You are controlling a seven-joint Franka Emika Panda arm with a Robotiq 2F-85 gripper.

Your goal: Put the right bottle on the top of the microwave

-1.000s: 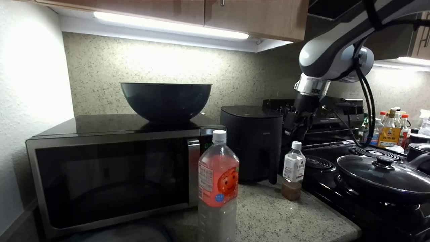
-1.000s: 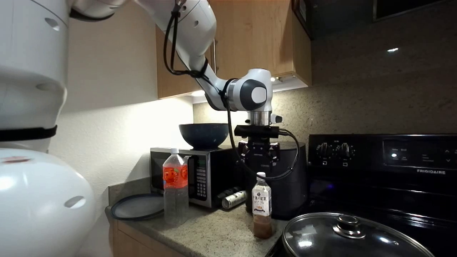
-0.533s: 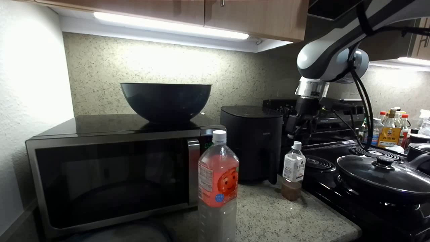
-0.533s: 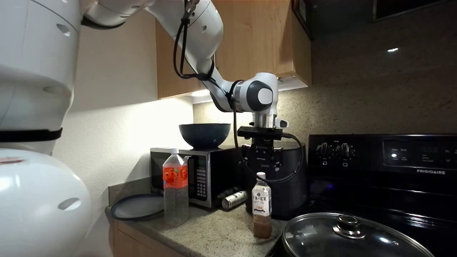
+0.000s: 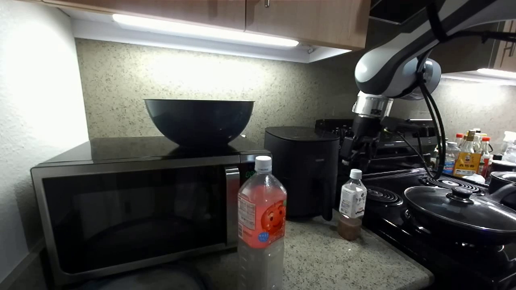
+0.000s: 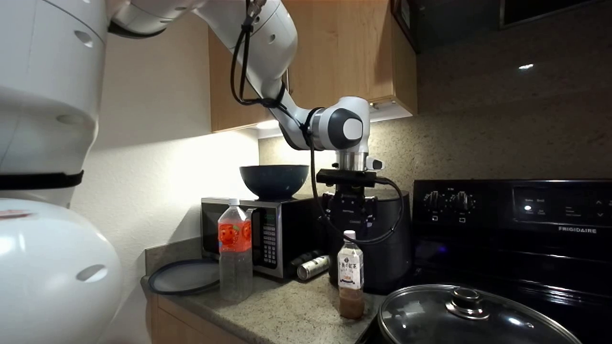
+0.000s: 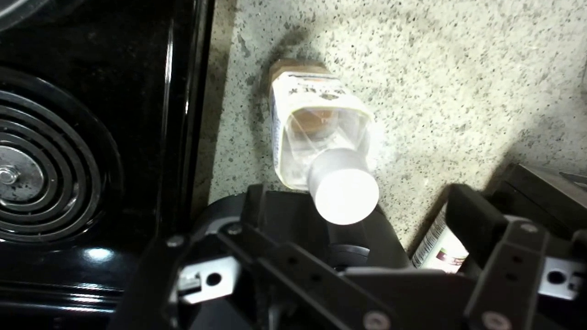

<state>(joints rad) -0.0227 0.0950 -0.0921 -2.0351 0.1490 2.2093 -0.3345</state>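
this is a kitchen. the stove [image 6: 507, 253] gives it away first: it bears control knobs [image 6: 462, 200] and the name frigidaire, with a coil burner [image 7: 50, 176] and a covered pan [image 5: 459, 211] on top. beside it runs a speckled countertop [image 5: 318, 257] carrying a microwave [image 5: 137, 217] and a black handled appliance [image 5: 300, 173]; a big dark bowl [image 5: 199, 121] sits on the microwave. a speckled backsplash [image 5: 193, 76] runs along behind, wooden cabinets [image 5: 282, 20] hang above with a lit strip light [image 5: 205, 30] beneath them, and in an exterior view bottles [image 5: 467, 159], some with red caps [image 5: 485, 139], stand crowded beyond the burners.
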